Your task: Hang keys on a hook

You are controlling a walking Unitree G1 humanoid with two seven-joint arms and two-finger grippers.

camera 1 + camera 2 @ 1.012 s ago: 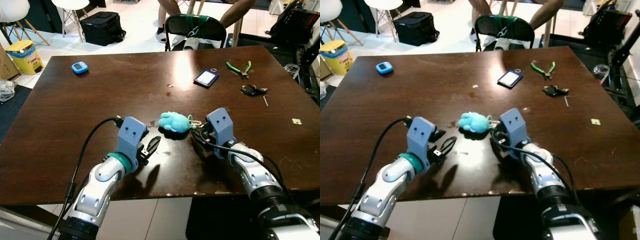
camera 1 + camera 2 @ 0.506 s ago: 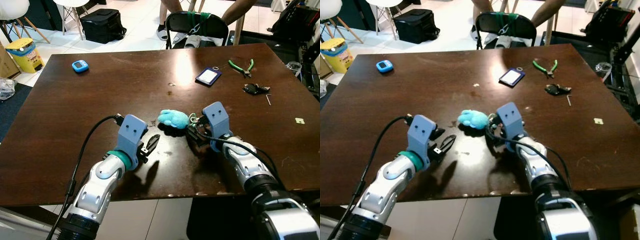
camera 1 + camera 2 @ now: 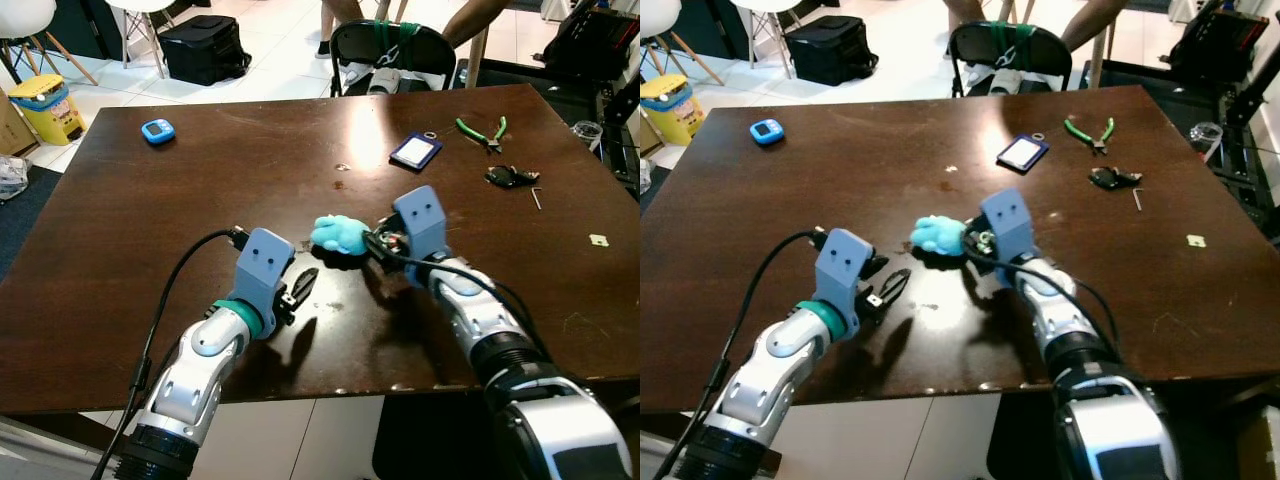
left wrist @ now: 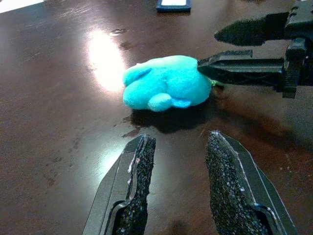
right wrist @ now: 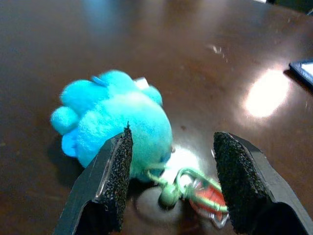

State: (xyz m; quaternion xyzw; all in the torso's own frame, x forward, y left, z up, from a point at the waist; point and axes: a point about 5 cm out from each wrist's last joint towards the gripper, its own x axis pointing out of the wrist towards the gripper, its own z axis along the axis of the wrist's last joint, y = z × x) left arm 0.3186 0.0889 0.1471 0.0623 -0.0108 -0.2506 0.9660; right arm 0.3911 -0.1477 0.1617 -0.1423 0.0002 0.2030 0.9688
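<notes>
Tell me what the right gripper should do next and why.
Probably ease the right gripper down and close. Its open fingers straddle the green loop beside the blue plush, which lies ungrasped on the table.

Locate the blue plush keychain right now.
The blue plush keychain lies mid-table, just left of the open fingers of the right gripper, with the left gripper nearby.
</notes>
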